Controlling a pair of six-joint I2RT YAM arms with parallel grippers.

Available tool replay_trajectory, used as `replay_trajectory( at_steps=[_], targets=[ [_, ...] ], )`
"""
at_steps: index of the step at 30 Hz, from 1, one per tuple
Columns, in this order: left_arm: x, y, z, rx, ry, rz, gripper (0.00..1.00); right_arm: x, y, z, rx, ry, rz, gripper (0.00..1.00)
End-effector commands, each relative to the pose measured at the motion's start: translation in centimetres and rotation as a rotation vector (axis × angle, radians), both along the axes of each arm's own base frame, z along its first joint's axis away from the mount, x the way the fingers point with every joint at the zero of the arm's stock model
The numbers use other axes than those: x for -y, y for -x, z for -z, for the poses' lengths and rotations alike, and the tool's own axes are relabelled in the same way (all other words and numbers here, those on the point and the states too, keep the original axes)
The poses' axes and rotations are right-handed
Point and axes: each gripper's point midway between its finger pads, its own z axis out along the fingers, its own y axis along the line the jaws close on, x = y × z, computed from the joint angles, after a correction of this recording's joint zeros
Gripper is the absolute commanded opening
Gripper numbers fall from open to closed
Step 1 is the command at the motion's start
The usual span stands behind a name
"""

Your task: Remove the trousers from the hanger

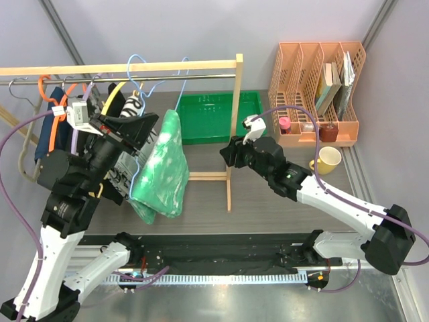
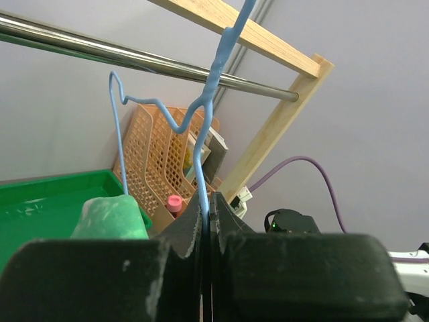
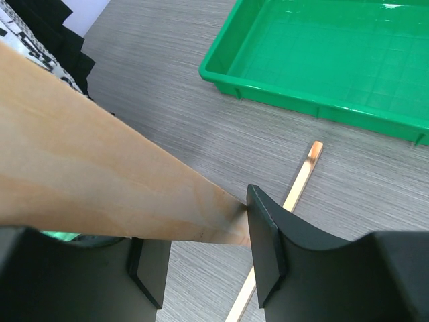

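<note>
Not much done yet, I'd say. The trousers (image 1: 163,164) hang over the hanger (image 2: 202,161), which is up by the rail (image 2: 134,60) of the rack, so they're not off. The left claw (image 2: 207,204) is shut tight on the blue wire, just under the hook, w/ the green cloth right beside it. The right claw (image 3: 208,258) is part shut & holds the rack's wood post. It's down by the wood post (image 3: 100,181), w/ the post between its fingers, and the green tray (image 3: 335,60) sits on the table past it. That claw is well apart from the trousers. So 1 step looks done: the hanger is held. What's left, I think: the other claw has to go over, grab the cloth & pull it off the bar. Soft cloth may snag, or drag the hanger w/ it.
</note>
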Motion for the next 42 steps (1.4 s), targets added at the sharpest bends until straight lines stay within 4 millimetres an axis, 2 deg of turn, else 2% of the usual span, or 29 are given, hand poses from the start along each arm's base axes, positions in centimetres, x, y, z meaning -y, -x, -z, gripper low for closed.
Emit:
replay_trajectory(
  at_steps=[1,3,6,10,11,16,18,20,22,23,24,25,26,27,28,29,30,31,32,33,35,36,37,39,40,42],
  targets=[
    [-2.1,5.3,-8.8,0.327,0.136,0.018,0.01,1.3,-2.1,-5.1,0.085,-0.169,0.109,0.50],
    [-2.3,5.6,-9.4,0.380,0.149,0.011,0.01,1.5,-1.9,-4.8,0.083,-0.165,0.109,0.50],
    [-2.7,5.0,-9.5,0.393,0.152,-0.027,0.00,1.8,-2.1,-4.4,0.077,-0.161,0.121,0.50],
    [-2.2,4.6,-10.2,0.412,0.143,-0.018,0.00,1.8,-2.3,-4.2,0.070,-0.166,0.119,0.50],
    [-2.3,5.0,-11.0,0.417,0.145,-0.013,0.00,1.8,-2.3,-4.4,0.071,-0.170,0.120,0.50],
    [-2.0,5.1,-9.9,0.308,0.144,0.029,0.00,2.2,-3.0,-5.1,0.085,-0.172,0.133,0.50],
    [-2.6,5.9,-10.1,0.274,0.162,0.026,0.00,2.3,-3.5,-5.1,0.088,-0.156,0.137,0.51],
    [-2.6,6.1,-9.1,0.195,0.149,0.039,0.00,2.2,-4.1,-5.1,0.088,-0.143,0.136,0.51],
    [-3.1,7.2,-9.5,0.154,0.162,0.049,0.00,2.4,-4.8,-5.2,0.096,-0.125,0.140,0.51],
    [-2.7,7.0,-8.5,0.087,0.152,0.065,0.00,2.3,-5.0,-5.5,0.099,-0.120,0.140,0.51],
    [-2.9,8.0,-9.2,0.087,0.162,0.087,0.00,2.2,-5.3,-5.2,0.093,-0.105,0.137,0.52],
    [-2.7,8.1,-9.1,0.054,0.172,0.105,0.00,2.1,-5.5,-5.9,0.105,-0.099,0.133,0.53],
    [-2.4,7.8,-8.1,-0.004,0.158,0.113,0.00,2.1,-5.4,-5.5,0.089,-0.077,0.131,0.54],
    [-2.6,8.5,-8.7,-0.005,0.161,0.123,0.00,2.2,-5.3,-5.6,0.086,-0.070,0.130,0.59],
    [-2.4,8.3,-8.4,-0.031,0.155,0.125,0.00,2.3,-5.2,-6.2,0.086,-0.070,0.130,0.62],
    [-2.4,8.4,-8.4,-0.049,0.156,0.129,0.00,2.7,-4.6,-5.3,0.045,-0.029,0.126,0.66],
    [-2.0,7.6,-7.2,-0.110,0.133,0.125,0.00,3.0,-4.2,-5.5,0.038,-0.018,0.121,0.73],
    [-2.1,8.0,-7.8,-0.112,0.136,0.130,0.01,3.3,-3.7,-5.8,0.034,-0.007,0.114,0.77],
    [-1.8,7.8,-7.7,-0.132,0.135,0.143,0.01,3.9,-3.1,-4.9,0.000,0.026,0.115,0.83],
    [-1.1,7.1,-7.2,-0.170,0.124,0.157,0.00,4.4,-2.5,-5.0,-0.008,0.035,0.116,0.87],
    [-0.4,7.3,-7.2,-0.194,0.126,0.203,0.00,6.0,-0.6,-4.9,-0.017,0.069,0.115,0.93],
    [-0.1,7.1,-7.0,-0.204,0.124,0.211,0.01,6.7,0.0,-4.9,-0.017,0.084,0.121,0.94],
    [-0.1,6.8,-6.8,-0.217,0.127,0.209,0.01,8.2,1.3,-5.1,-0.013,0.108,0.126,0.96],
    [-0.3,6.8,-6.8,-0.216,0.135,0.194,0.01,9.5,2.7,-5.0,-0.015,0.140,0.122,0.98],
    [-0.5,6.6,-6.7,-0.217,0.137,0.180,0.00,10.5,4.1,-5.2,-0.020,0.158,0.112,0.99],
    [-0.8,6.7,-6.8,-0.210,0.137,0.167,0.01,11.4,5.4,-6.0,-0.002,0.193,0.082,0.99]
  ],
)
